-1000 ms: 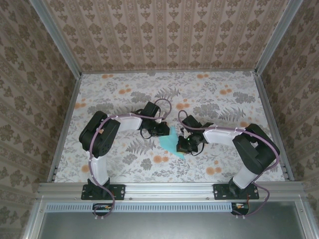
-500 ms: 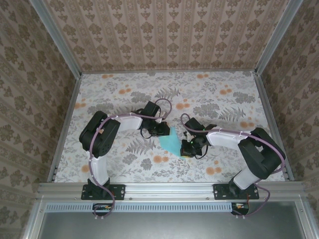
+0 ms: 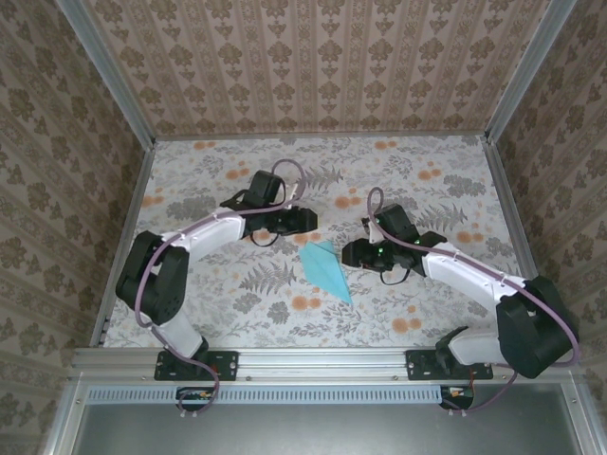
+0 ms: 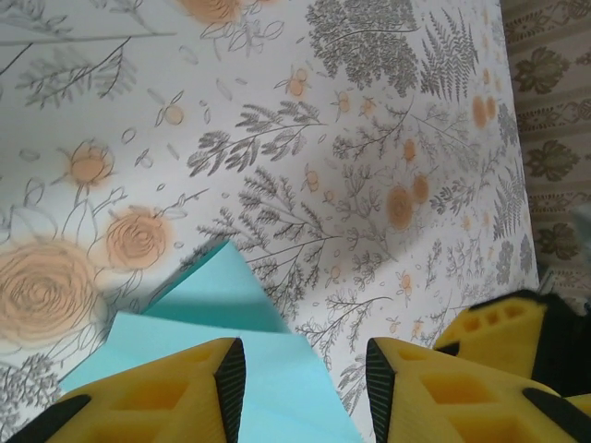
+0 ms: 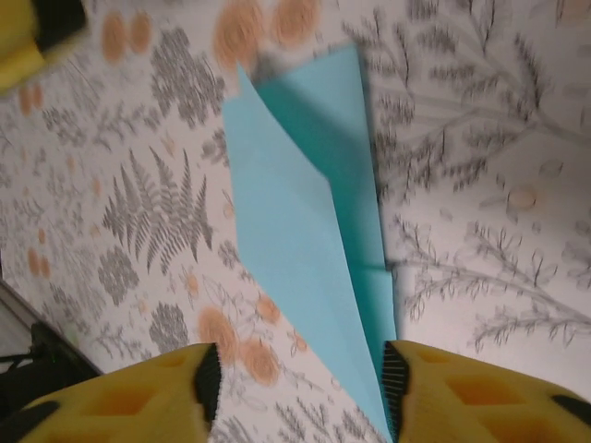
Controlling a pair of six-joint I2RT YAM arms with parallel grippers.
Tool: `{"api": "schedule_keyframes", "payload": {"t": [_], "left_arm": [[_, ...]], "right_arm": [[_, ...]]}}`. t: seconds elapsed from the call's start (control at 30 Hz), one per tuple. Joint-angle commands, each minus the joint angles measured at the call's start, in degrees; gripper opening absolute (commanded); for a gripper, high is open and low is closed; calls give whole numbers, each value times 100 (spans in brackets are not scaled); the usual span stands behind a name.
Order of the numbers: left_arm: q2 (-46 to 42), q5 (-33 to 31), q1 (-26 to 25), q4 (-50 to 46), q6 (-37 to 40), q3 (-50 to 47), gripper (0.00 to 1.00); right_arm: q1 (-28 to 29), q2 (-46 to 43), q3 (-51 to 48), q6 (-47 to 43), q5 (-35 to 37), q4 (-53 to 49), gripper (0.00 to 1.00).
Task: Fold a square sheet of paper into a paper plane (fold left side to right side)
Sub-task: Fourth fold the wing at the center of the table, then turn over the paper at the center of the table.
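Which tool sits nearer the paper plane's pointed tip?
The right tool; the paper plane narrows toward its side, while the left tool is by the wide end.

The paper plane lies on the floral table. It is a narrow light blue dart with 1 long crease, its broad end toward the top of the view and its point toward the bottom. The right gripper hangs over the plane's pointed end, its 2 yellow fingers apart, and the point lies just beside the right-hand one. Up-left of the plane, a blurred yellow shape sits in the corner.
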Motion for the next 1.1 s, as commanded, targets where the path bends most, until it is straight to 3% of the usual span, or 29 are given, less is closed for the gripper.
{"api": "schedule_keyframes", "payload": {"t": [0.0, 0.2, 0.47, 0.73, 0.9, 1.07], "left_arm": [[96, 172, -25, 149, -340, -494, 42], [270, 78, -138, 428, -573, -772, 42], [416, -48, -148, 442, -749, -855, 51], [449, -85, -157, 450, -835, -906, 54], [508, -23, -182, 435, -831, -851, 55], [665, 70, -258, 430, -827, -704, 55]], "right_arm": [[-35, -32, -9, -82, 223, 506, 57], [-35, 637, 142, -517, -206, 665, 57], [-26, 1642, 616, -985, -577, 936, 51], [-8, 2252, 837, -953, -762, 1087, 33], [-17, 2206, 850, -1040, -517, 892, 13], [-61, 2011, 777, -1073, -235, 734, 8]]}}
